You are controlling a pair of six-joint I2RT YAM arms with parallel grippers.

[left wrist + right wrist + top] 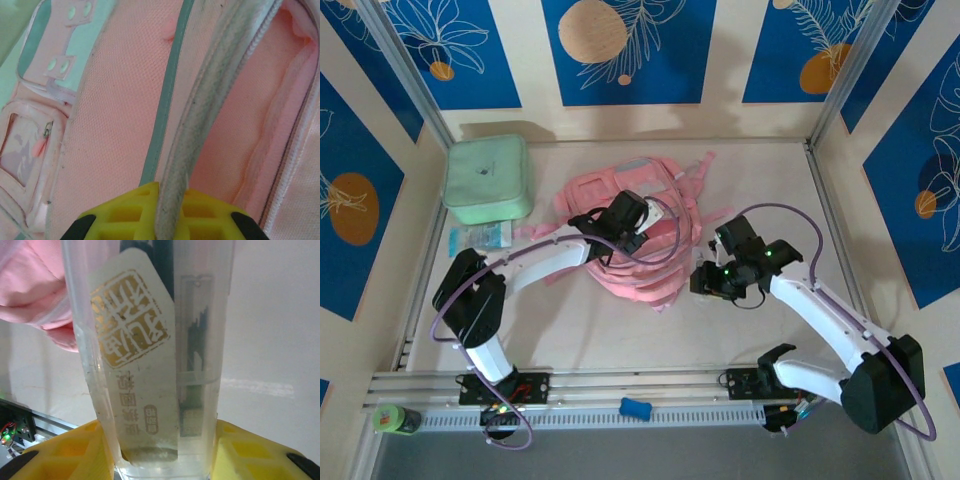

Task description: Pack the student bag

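The student bag (620, 235), soft pink with pale grey-white trim, lies in the middle of the table. My left gripper (632, 228) is over its top. In the left wrist view the left gripper (170, 195) is shut on the bag's grey-white zip edge (200, 115), beside the open pink compartment (250, 100). My right gripper (712, 280) hovers just right of the bag. Its yellow fingers (75, 450) are shut on a clear plastic case (150, 355) that stands upright between them, with a gold-printed card and dark items inside.
A mint green square zip case (488, 178) sits at the back left, with a small blue-and-white packet (480, 237) in front of it. On the near rail lie a blue object (636, 408) and a green bottle (395, 418). Side walls close in the table.
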